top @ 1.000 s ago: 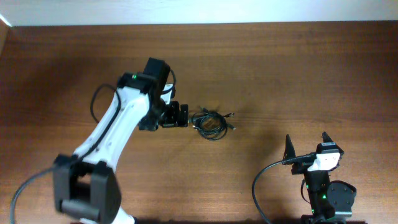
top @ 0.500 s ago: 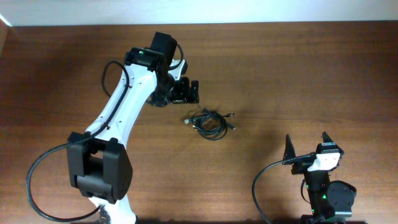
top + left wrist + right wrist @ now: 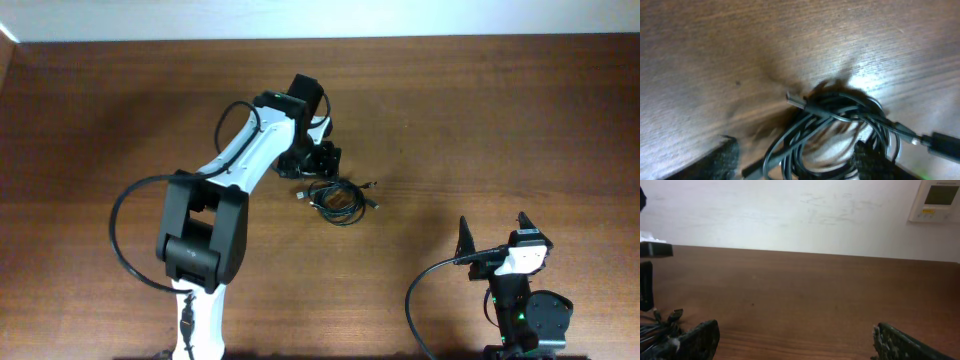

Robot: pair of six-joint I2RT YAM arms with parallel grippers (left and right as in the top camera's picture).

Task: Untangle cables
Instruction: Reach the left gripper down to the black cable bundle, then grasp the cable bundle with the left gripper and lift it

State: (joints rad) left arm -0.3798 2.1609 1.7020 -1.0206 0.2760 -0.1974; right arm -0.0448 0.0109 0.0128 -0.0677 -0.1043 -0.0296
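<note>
The cables (image 3: pixel 340 197) lie as one small knotted bundle of thin black cords in the middle of the table. My left gripper (image 3: pixel 320 160) hovers just behind the bundle. In the left wrist view it (image 3: pixel 795 167) stands open, with its fingers (image 3: pixel 715 160) to either side of the cables (image 3: pixel 840 107) and several loops lying in the gap. A small plug (image 3: pixel 796 100) sticks out of the bundle on the left. My right gripper (image 3: pixel 494 232) rests near the front right, open and empty (image 3: pixel 795 342). The cables (image 3: pixel 660 322) show at the far left of its view.
The brown wooden table (image 3: pixel 480 120) ends at a white wall along the back. A wall-mounted control panel (image 3: pixel 938 199) hangs at the upper right of the right wrist view. The right arm's base (image 3: pixel 525 315) stands at the front right.
My left arm has swung from the bundle's left side round to just behind it, and its fingers now straddle the cables. The right arm and the bundle have not moved.
</note>
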